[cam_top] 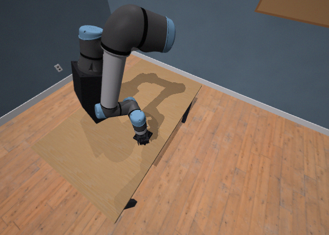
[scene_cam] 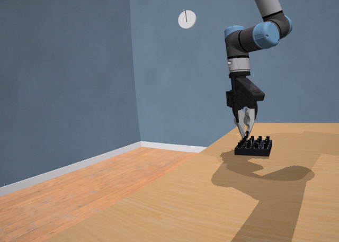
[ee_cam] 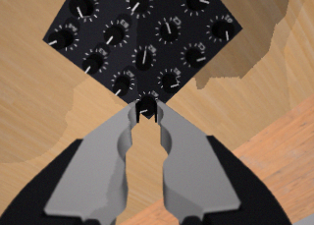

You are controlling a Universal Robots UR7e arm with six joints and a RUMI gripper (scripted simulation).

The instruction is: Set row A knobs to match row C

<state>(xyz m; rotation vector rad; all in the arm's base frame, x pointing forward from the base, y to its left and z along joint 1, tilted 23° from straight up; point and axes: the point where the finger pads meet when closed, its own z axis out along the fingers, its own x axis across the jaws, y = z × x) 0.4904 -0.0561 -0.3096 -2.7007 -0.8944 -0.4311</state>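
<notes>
The black knob box (scene_cam: 253,152) (ee_cam: 131,49) stands on the table, its rows of knobs slanted in the wrist view, where its far corner is cut off. My gripper (cam_top: 143,143) (scene_cam: 246,137) (ee_cam: 147,102) points down at the near corner and is shut on the corner knob (ee_cam: 148,105), whose mark points left and slightly down. It appears to be A1; labels are blurred. The other visible row A knobs, beside it (ee_cam: 122,84), third (ee_cam: 93,64) and at the left corner (ee_cam: 62,39), point down-left. The nearest row C knob (ee_cam: 195,57) points right. The socket is not visible.
The wooden table (cam_top: 66,158) (scene_cam: 164,206) carries the box near one long edge. Neighbouring knobs stand close to the fingertips, including a row B knob (ee_cam: 171,82). The arm hides the box in the top view.
</notes>
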